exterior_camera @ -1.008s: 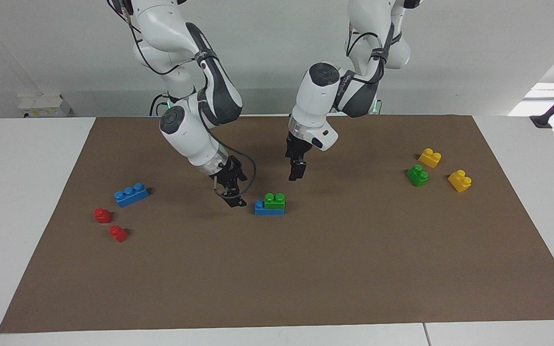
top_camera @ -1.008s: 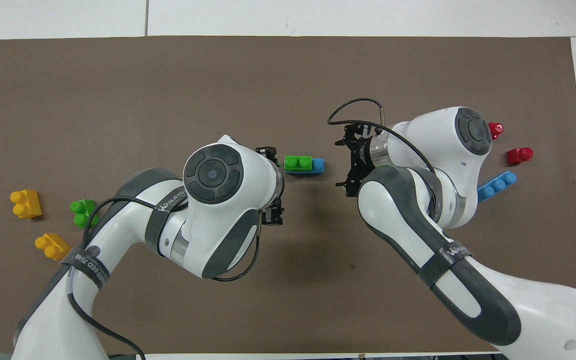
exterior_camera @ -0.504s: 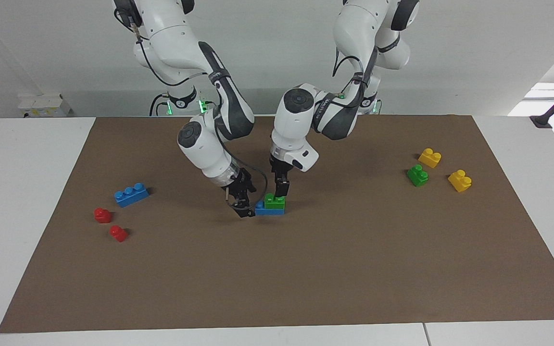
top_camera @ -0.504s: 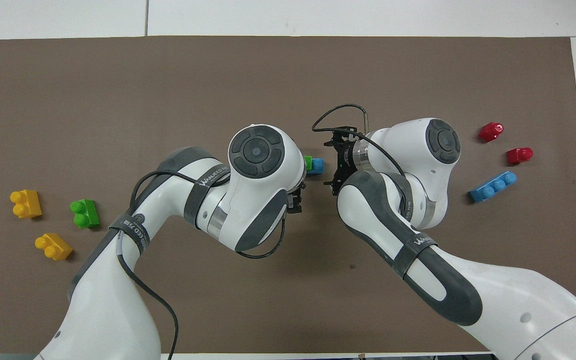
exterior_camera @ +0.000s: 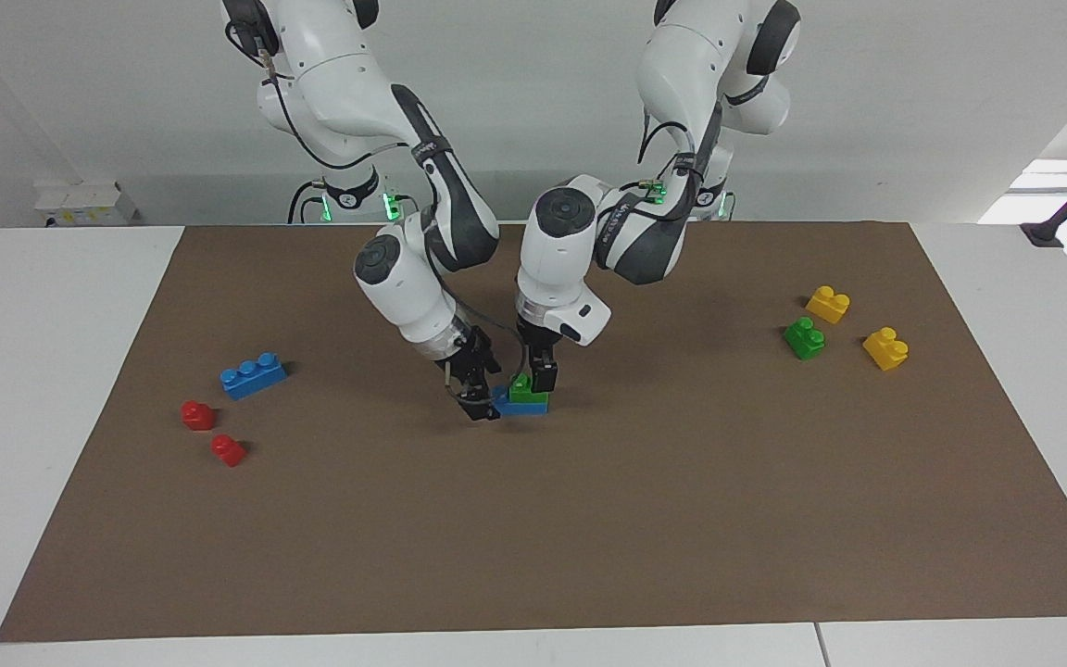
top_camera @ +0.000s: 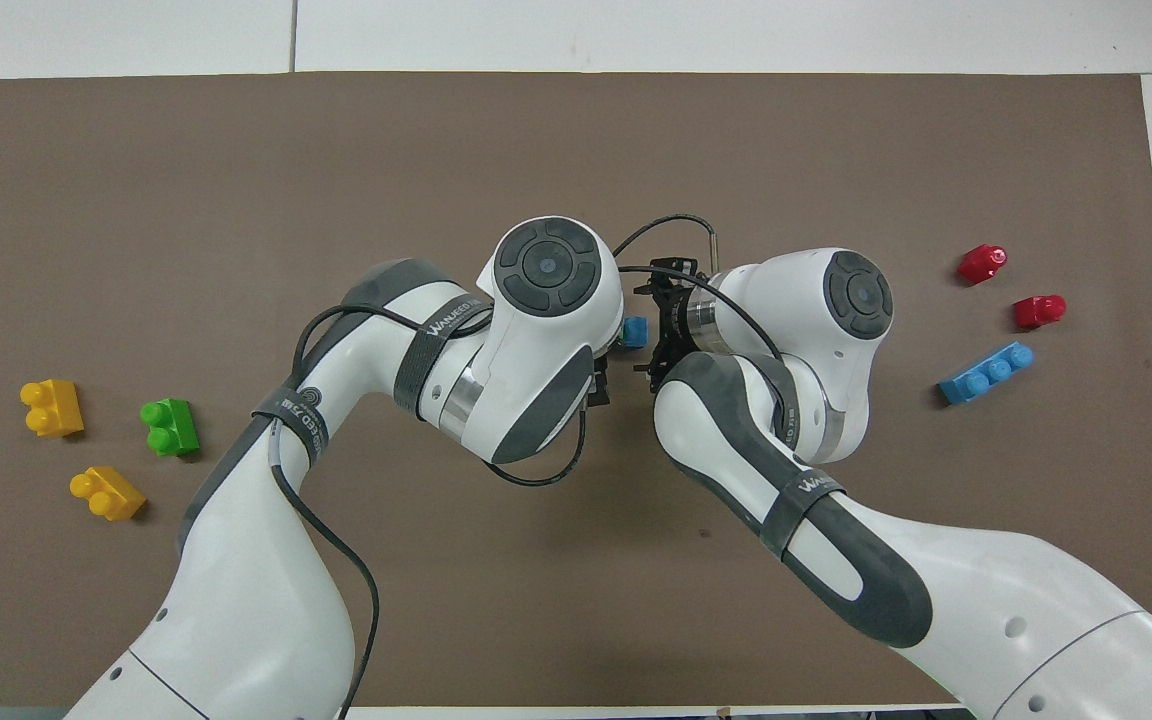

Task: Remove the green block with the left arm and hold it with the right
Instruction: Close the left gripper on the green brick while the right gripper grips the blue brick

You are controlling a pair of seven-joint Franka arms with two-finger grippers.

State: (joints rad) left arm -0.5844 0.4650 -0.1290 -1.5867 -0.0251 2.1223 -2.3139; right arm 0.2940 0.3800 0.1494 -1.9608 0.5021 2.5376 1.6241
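Observation:
The green block (exterior_camera: 524,390) sits on one end of a blue brick (exterior_camera: 517,407) in the middle of the brown mat. My left gripper (exterior_camera: 538,378) is down at the green block, at its top and side. My right gripper (exterior_camera: 481,408) is low at the blue brick's bare end, toward the right arm's end of the table. In the overhead view only the blue brick's end (top_camera: 633,330) shows between the two wrists. The green block is hidden there under the left arm.
A second green block (exterior_camera: 804,338) and two yellow bricks (exterior_camera: 827,303) (exterior_camera: 885,348) lie toward the left arm's end. A loose blue three-stud brick (exterior_camera: 253,374) and two red pieces (exterior_camera: 197,414) (exterior_camera: 228,450) lie toward the right arm's end.
Both arms have come down and closed in on the stacked pair. The left gripper dropped onto the green block and the right gripper slid up to the blue brick's end. The bricks have not moved.

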